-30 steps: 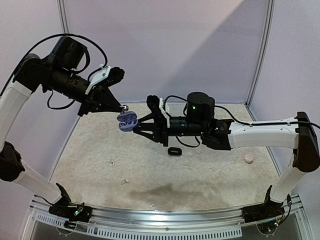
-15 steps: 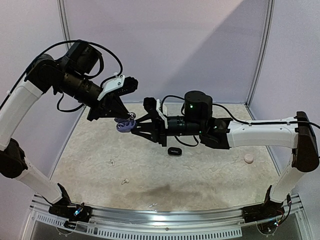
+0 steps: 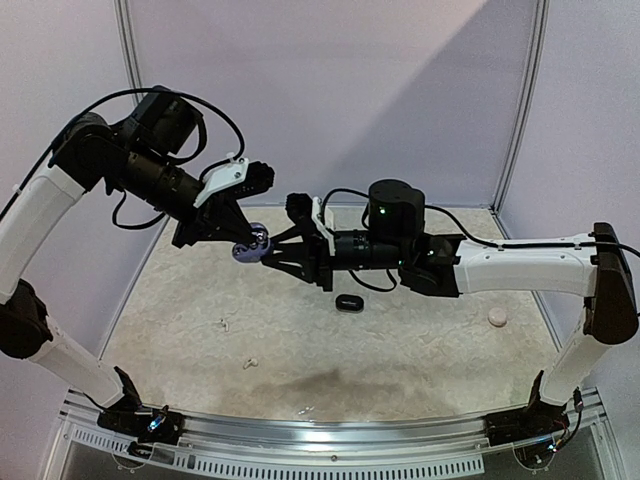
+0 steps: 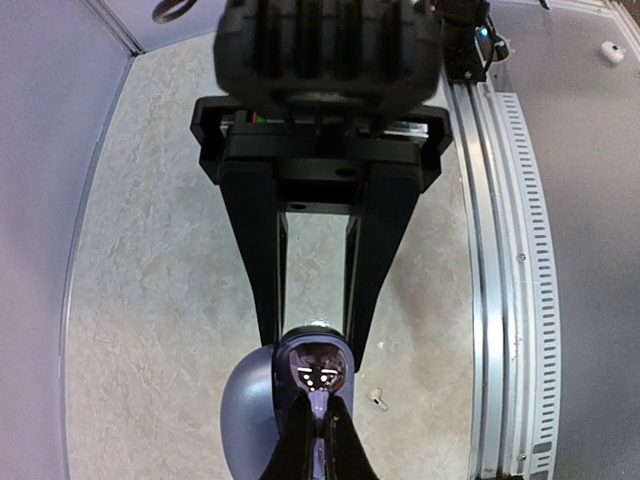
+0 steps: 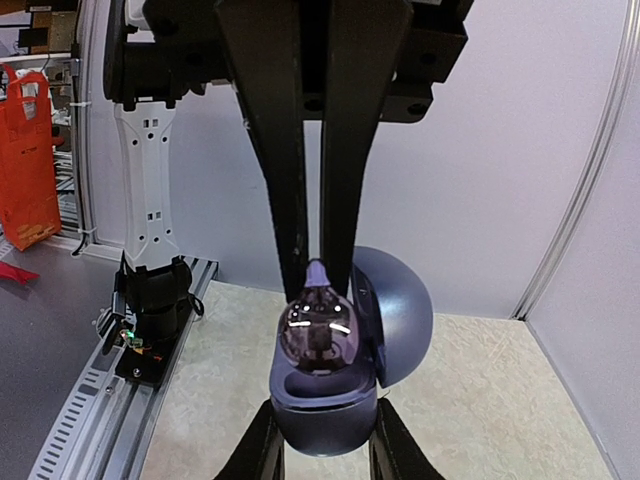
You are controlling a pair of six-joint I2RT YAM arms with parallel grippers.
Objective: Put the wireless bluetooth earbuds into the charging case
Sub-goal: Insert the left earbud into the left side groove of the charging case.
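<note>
Over the last second your left gripper came down from above the charging case to its mouth, while your right gripper kept the case raised in mid-air over the far part of the table. Your right jaws were clamped on the case's lower shell, one finger on each side. Your left jaws were almost together, pinching a glossy earbud by its narrow top. The bud sat in the opening of the case, with the lid swung back behind it. You could not tell whether it was fully seated. Its mirror-like skin took on the purple of the shell, so where bud ended and socket began was hard to make out. From overhead the two grippers hid the meeting point, and the left wrist view cut off part of the case. On the table lay a small black piece, a pale round piece and a few white scraps, all too small to identify. A green light glowed on your right arm. The table was pale and mottled like stone, with a dark smudge near the front, and lilac-white walls closed it in. A slotted metal rail ran along the near edge. An orange bag showed beyond it, any lettering too small to read.
</note>
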